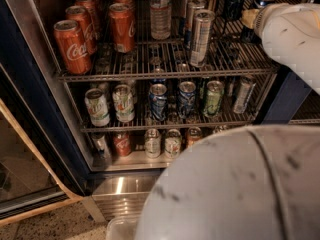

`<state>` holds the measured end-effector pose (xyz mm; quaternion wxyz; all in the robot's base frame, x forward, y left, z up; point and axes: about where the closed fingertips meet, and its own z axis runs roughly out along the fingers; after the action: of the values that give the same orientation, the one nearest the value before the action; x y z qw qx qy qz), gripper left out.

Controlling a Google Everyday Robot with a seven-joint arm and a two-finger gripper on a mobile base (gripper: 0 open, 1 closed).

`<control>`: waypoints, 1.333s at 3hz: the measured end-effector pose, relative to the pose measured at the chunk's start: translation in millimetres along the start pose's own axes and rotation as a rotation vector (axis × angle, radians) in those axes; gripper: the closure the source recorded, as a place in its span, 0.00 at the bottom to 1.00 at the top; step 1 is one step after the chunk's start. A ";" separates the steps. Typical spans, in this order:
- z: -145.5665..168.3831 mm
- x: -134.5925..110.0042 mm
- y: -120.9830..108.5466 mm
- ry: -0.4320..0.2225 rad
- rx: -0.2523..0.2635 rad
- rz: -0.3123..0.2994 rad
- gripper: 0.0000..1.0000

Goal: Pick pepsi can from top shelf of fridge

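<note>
1. Jaws: closed.
2. Gripper (249, 18): top right, over the back of the top shelf (165, 75).
3. Pepsi can (234, 1): upright, back right of that shelf, just beside the gripper.
4. Slim silver cans (201, 36): mid-shelf.
5. Coca-Cola cans (72, 44): left.
6. Fridge (30, 49): door open.

A smooth, rounded white arm (295, 39) ends in a dark ribbed ring, then a tan piece, the gripper (248, 18), at the top shelf's (225, 56) right rear corner. Nearest the camera bulges a big domed white shell (235, 184), marked with dark scuffs and split by one thin curved seam.
</note>
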<state>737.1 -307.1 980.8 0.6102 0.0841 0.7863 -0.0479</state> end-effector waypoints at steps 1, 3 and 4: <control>-0.8 0.1 -1.3 0.010 -0.007 -0.011 1.00; -1.1 -0.5 -4.9 0.018 -0.044 -0.015 1.00; -2.4 1.2 -6.0 0.033 -0.061 0.006 1.00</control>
<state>733.4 -312.5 980.0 0.5996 0.0685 0.7971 -0.0209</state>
